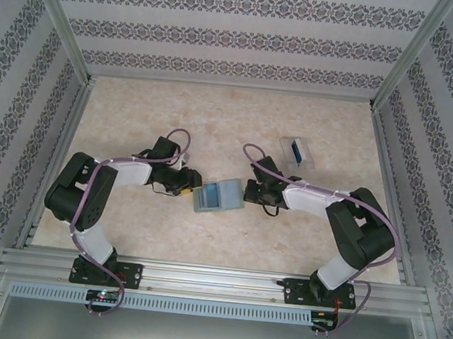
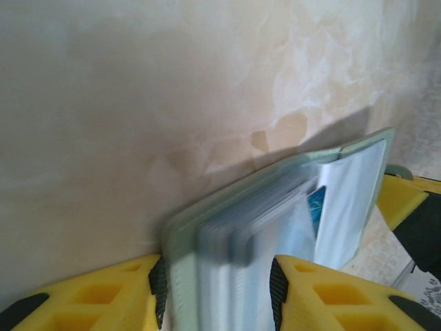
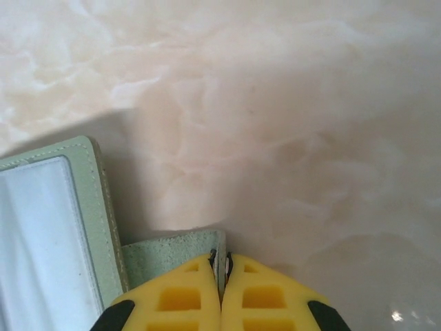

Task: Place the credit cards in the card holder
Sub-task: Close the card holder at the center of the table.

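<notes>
Here, the card holder [image 1: 217, 197] lies open on the table [image 1: 135, 111], about in the middle, between your two arms. Its two halves are spread out flat, side by side. Your left gripper [image 1: 186, 183] is at the left side of it. From the left wrist you see the holder's green cover and clear pockets sitting between the two yellow fingers [image 2: 103, 296], but the fingers stand part open, so this gripper is not pinching the card holder. A small blue patch [image 2: 317, 203] shows inside one clear pocket, but you cannot tell if it is a card. Your right gripper [image 1: 250, 192] is at the right side of the holder. From the right wrist its two yellow fingers [image 3: 179, 296] are pressed tight together, and a thin green flap [image 3: 172, 255] of the holder is nipped between their tips. The pocket side of the holder lies just to the left of that flap. Farther back on the right, well apart from the holder, stands a clear box [image 1: 297, 151] with something blue in it.
</notes>
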### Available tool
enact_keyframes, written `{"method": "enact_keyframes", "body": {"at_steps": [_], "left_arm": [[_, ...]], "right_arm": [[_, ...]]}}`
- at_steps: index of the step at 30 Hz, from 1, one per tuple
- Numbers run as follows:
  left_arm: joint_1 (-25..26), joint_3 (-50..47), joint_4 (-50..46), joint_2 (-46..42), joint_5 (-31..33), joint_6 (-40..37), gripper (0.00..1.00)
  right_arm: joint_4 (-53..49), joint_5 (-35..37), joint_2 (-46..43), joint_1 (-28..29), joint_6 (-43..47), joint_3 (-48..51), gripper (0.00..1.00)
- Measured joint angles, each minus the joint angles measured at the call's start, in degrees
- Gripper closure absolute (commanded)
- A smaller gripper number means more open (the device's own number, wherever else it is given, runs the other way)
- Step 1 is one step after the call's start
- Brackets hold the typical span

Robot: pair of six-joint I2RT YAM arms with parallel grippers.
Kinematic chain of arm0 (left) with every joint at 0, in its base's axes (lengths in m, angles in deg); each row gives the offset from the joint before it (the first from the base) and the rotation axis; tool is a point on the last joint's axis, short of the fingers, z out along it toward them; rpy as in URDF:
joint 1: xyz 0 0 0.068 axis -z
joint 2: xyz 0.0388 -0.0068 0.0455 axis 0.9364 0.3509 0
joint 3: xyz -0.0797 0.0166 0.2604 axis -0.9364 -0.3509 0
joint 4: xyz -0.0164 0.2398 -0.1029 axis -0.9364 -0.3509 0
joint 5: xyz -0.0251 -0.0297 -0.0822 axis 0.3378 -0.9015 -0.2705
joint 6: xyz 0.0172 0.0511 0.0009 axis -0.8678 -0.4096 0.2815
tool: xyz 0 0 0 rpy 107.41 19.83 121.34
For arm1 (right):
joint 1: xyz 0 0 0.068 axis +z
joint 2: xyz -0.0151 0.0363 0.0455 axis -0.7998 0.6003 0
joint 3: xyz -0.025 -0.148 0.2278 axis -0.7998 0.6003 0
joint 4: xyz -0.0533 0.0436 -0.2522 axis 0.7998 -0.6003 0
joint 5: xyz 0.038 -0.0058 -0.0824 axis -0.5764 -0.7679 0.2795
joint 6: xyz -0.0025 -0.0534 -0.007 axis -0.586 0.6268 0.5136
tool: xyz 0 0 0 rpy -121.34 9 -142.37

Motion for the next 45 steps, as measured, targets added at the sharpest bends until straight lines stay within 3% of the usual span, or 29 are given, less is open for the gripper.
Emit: {"method": "enact_keyframes", "body": {"at_steps": [10,22,26,28,31,45], "left_arm": [[1.6,0.7,0.9,0.0,-2.0,3.5,0.57],[3.3,5.5,0.2,-5.8,-3.5,4.9,0.53],[4.3,8.4,-0.3,-4.0,-3.9,3.3,0.54],[4.5,8.4,-0.3,-2.1,-3.9,2.6,0.54],[4.5,8.2,-0.3,1.2,-3.8,2.3,0.54],[4.5,9.7,-0.3,4.3,-3.7,1.4,0.55]], "right_arm": [[2.5,-2.4,1.8,0.9,-1.7,-0.9,1.0],[6.0,-3.9,4.8,4.3,-4.4,-3.1,0.99],[6.4,-5.2,4.8,4.8,-5.0,-2.9,0.92],[7.3,-6.0,4.8,5.2,-5.6,-2.4,0.82],[9.0,-6.7,3.9,5.3,-5.8,-1.0,0.75],[9.3,-7.1,-1.4,4.3,-4.3,2.4,0.59]]}}
